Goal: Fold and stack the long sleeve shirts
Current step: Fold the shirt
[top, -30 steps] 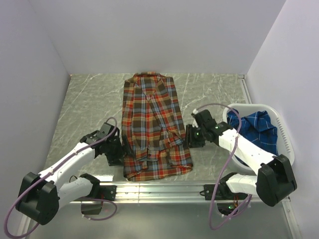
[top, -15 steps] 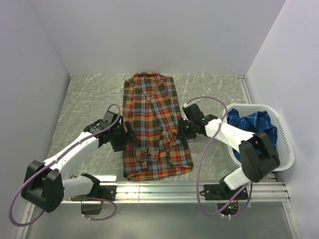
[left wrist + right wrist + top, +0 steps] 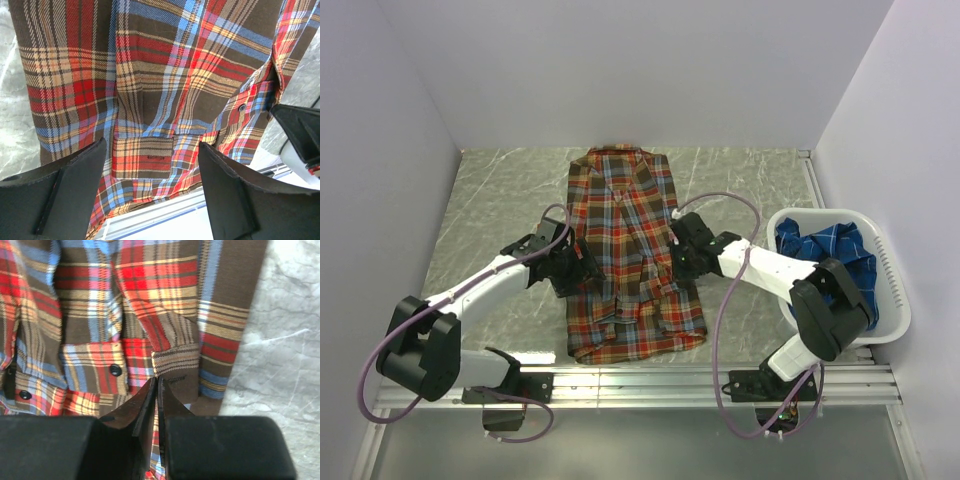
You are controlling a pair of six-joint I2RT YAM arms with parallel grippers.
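Centrally, red-orange shirt (image 3: 625, 250) flat on the bench (image 3: 500, 200), collar at the far end, left hand (image 3: 582, 268) spread wide over its left edge, right hand (image 3: 672, 260) clenched empty just above its right-edge cloth, blue shirt (image 3: 830, 250) in the basket (image 3: 895, 290) right of it.

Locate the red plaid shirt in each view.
Top external: red plaid shirt lies at the centre of the grey marble table.
Left wrist: fills most of the frame, beyond the open left tool.
Right wrist: left and centre.
Shared landmark: grey marble table bordering the shirt.
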